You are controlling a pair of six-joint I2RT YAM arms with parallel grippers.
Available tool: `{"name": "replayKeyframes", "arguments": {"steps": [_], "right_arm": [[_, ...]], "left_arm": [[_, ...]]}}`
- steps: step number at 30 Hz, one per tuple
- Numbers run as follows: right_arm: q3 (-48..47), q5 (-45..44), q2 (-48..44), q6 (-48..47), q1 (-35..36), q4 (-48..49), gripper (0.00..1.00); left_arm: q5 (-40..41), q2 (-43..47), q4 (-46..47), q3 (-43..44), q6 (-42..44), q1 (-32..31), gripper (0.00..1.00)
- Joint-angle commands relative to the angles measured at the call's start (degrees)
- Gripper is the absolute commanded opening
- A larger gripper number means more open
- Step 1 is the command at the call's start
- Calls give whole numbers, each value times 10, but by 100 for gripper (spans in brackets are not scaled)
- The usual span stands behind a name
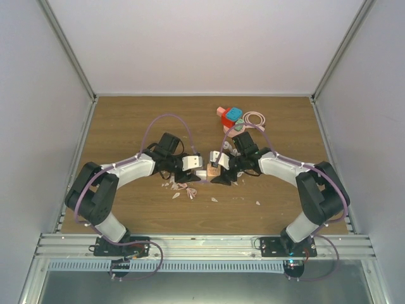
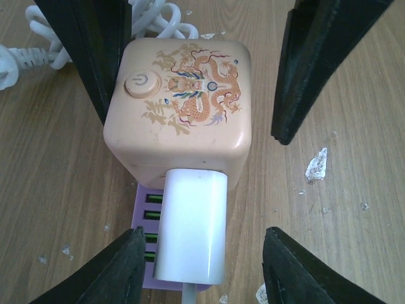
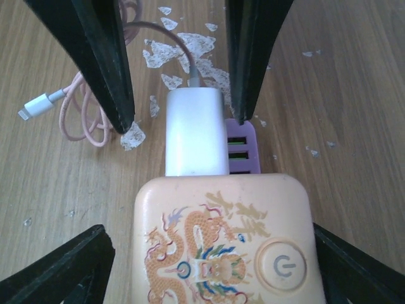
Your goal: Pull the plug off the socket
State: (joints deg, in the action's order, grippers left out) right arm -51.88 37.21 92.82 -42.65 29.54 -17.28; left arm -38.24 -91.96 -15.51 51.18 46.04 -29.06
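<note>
The socket [image 2: 180, 107] is a peach cube with a dragon print and a round power button, standing on the wooden table [image 1: 126, 126]. A white plug [image 2: 190, 228] sits in its side, above a purple strip of USB ports [image 2: 147, 215]. My left gripper [image 2: 204, 231] is open and straddles the plug, with a narrow gap on the left and a wider one on the right. My right gripper [image 3: 209, 228] is open around the socket [image 3: 224, 240]. Its right finger lies at the cube's edge and its left finger stands clear. In the top view both grippers meet at the socket [image 1: 212, 171].
The plug's mauve cable [image 3: 171, 38] runs off across white flakes [image 3: 183, 47]. A pink cable with a white connector [image 3: 76, 114] lies beside it. The socket's white cord [image 2: 158, 19] coils behind it. Coloured blocks [image 1: 229, 116] and a pink cable coil [image 1: 254, 119] lie further back.
</note>
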Motion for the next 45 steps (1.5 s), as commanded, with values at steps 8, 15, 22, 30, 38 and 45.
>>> {"name": "replayKeyframes", "arguments": {"steps": [8, 15, 22, 30, 38, 45], "right_arm": [[-3, -22, 5, -16, 5, 14, 62], [-3, -27, 9, -43, 5, -8, 46], [-10, -39, 20, -65, 6, -42, 24], [-21, -70, 43, -60, 1, -55, 15], [-24, -79, 53, -56, -8, -62, 12], [-26, -89, 61, -55, -8, -62, 9]], "left_arm": [[32, -7, 17, -10, 1, -10, 38], [50, -1, -7, -15, 15, -4, 21], [49, 11, -28, -23, 34, 19, 13], [60, 25, -49, -36, 61, 46, 10], [66, 44, -72, -43, 79, 80, 9], [64, 51, -96, -40, 99, 100, 9]]}}
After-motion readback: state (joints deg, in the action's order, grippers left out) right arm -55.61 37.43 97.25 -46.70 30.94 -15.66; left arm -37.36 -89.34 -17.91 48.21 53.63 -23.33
